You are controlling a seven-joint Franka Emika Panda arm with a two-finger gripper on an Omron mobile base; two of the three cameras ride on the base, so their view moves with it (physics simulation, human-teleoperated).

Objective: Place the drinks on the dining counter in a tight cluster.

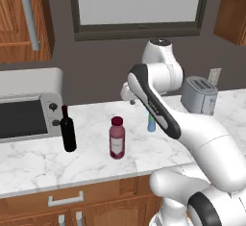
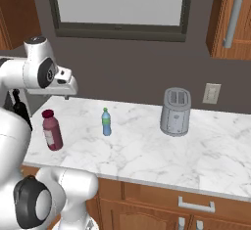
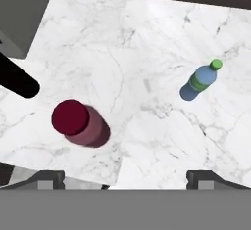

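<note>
- Marble-topped wall counter with wooden drawers below runs across all the views, a dark wall and a framed window behind it.
- Seen from the hand camera, the gripper hangs above the counter with its two dark fingertips set far apart at the bottom corners of the frame; the jaws are spread wide and hold nothing, touching none of the bottles.
- Between and above those tips, at lower left of the hand view, stands the juice bottle, seen from above by its dark-red cap, well clear of both fingers.
- At upper right of the hand view the small blue water bottle with a green cap stands apart from the juice bottle, bare marble between them.
- At the left edge of the hand view a black shape, the wine bottle, reaches into the frame.
- In the left base view the wine bottle stands left of centre, the juice bottle near it to the right, and the water bottle shows partly behind the arm's forearm.
- In the right base view the juice bottle is at left, the water bottle right of it, and the wine bottle is partly hidden behind the arm.
- All three drinks stand upright in a loose row, none touching.
- A grey toaster sits further right on the counter, near a wall outlet.
- A microwave occupies the left of the left base view, just beside the wine bottle.
</note>
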